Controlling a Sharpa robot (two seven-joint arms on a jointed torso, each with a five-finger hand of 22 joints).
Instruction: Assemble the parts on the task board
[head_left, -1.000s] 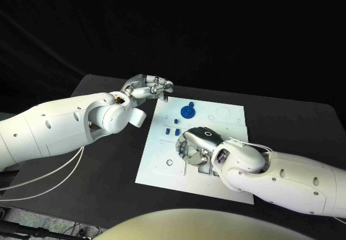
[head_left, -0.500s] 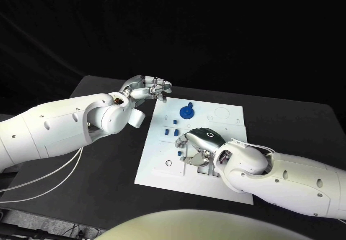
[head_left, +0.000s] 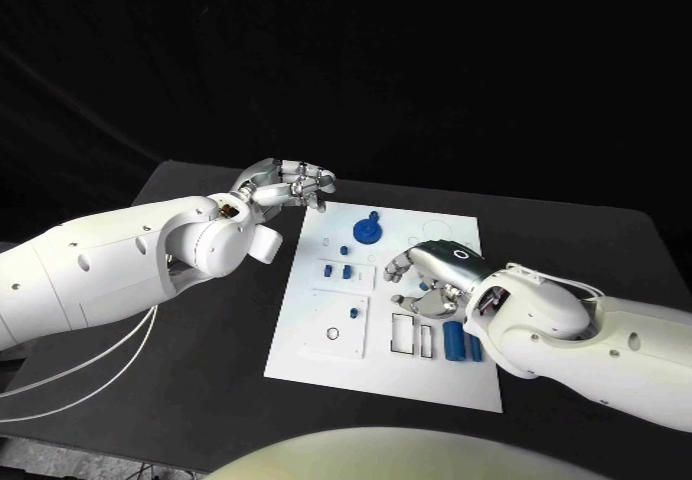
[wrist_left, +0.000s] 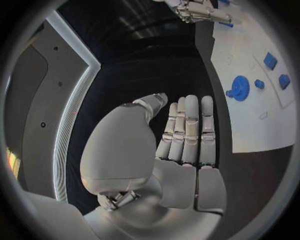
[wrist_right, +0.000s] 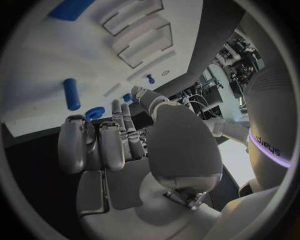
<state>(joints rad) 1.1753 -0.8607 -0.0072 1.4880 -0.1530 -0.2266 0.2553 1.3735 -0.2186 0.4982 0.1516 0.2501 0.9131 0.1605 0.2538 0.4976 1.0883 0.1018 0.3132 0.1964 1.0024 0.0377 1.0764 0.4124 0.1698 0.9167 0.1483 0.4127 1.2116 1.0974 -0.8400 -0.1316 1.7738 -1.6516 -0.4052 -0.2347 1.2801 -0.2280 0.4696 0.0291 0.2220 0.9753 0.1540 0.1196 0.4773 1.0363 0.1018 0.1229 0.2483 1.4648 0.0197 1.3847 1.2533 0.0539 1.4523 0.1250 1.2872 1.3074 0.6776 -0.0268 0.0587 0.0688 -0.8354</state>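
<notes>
White against the black table (head_left: 188, 330), the task board (head_left: 346, 360) lies between the robot's two arms, with small blue parts spread over it: a round blue gear-like part (head_left: 371, 229) near the far edge, two small blue pieces (head_left: 336, 270) side by side just nearer than it, and two blue cylinders (head_left: 463, 341) lying side by side beside a pair of rectangular recesses (head_left: 414, 334). The right hand (head_left: 433, 272) hovers over the middle of the board, next to the cylinders, its fingers curled loosely inward; the right wrist view shows nothing between them. The left hand (head_left: 289, 183) is raised off the far left corner of the board, beyond the gear-like part, its fingers (wrist_left: 190, 131) straight and pressed together in the left wrist view, the palm bare and holding nothing. That same view shows the gear-like part (wrist_left: 240, 87) resting flat on the board, apart from the hand
</notes>
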